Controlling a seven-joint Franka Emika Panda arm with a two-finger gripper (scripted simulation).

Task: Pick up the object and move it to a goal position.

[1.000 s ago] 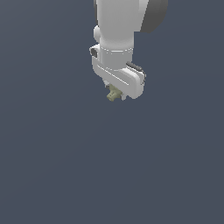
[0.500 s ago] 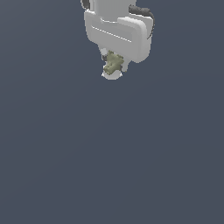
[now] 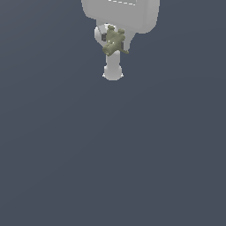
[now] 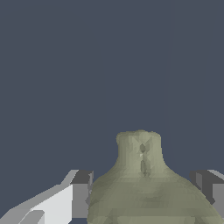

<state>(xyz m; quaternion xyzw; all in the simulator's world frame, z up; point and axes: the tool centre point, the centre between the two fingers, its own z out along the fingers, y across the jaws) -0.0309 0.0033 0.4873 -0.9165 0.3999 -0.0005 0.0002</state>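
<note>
The object [image 3: 114,40] is a small olive-green lumpy thing with short knobs, held high near the top of the exterior view. My white gripper [image 3: 113,44] is shut on it, and the white post below it is my own base behind. In the wrist view the object [image 4: 146,188] fills the space between the two dark pads [image 4: 81,192], pressed from both sides. The gripper's body is partly cut off by the top edge of the exterior view.
Only a plain dark grey-blue background shows in both views. No other objects, edges or containers are in sight.
The gripper has risen toward the top of the exterior view with the object still in it, and it has turned, so the object now faces the camera more.
</note>
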